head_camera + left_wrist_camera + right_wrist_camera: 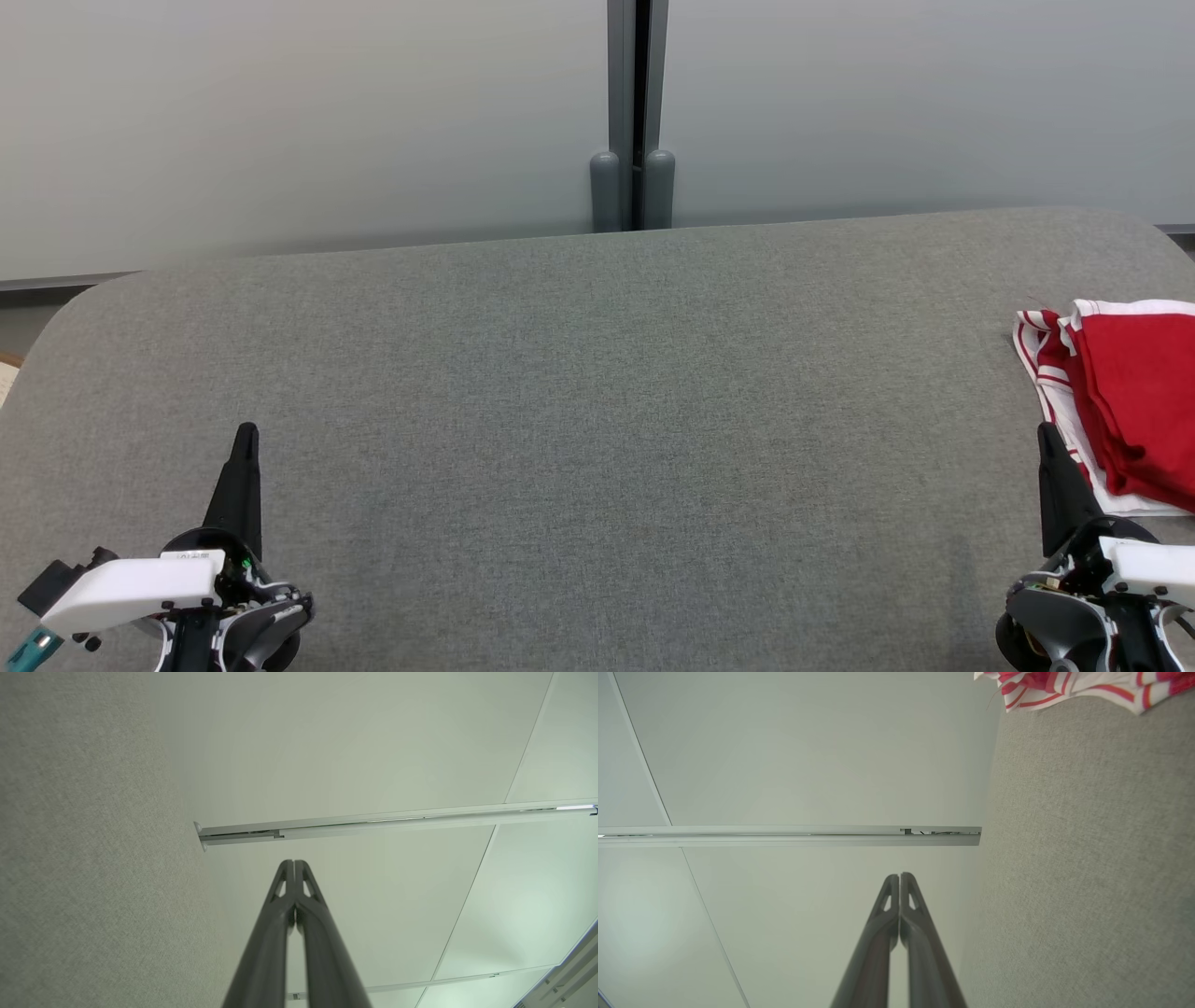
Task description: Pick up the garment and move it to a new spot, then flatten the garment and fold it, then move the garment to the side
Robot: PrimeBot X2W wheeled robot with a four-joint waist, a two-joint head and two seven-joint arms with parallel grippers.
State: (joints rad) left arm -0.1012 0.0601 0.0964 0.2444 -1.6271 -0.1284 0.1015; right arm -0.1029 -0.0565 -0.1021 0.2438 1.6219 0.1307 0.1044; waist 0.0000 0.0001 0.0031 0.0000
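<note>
Your garment [1125,401], red with white stripes, lies at 3 o'clock on the grey bench [597,392], right by the edge. It looks laid over itself and a bit rumpled. That fits two stories: a garment waiting to be picked up, or one folded and put to the side. So look well before you choose. Your left fingers [246,439] at 8 o'clock and your right fingers [1046,434] at 4 o'clock are pressed tight together, holding nothing. The right ones sit just beside the cloth. The head view gives you most of the bench. The right wrist view brings the garment's stripes up close, which the left wrist view does not.
</note>
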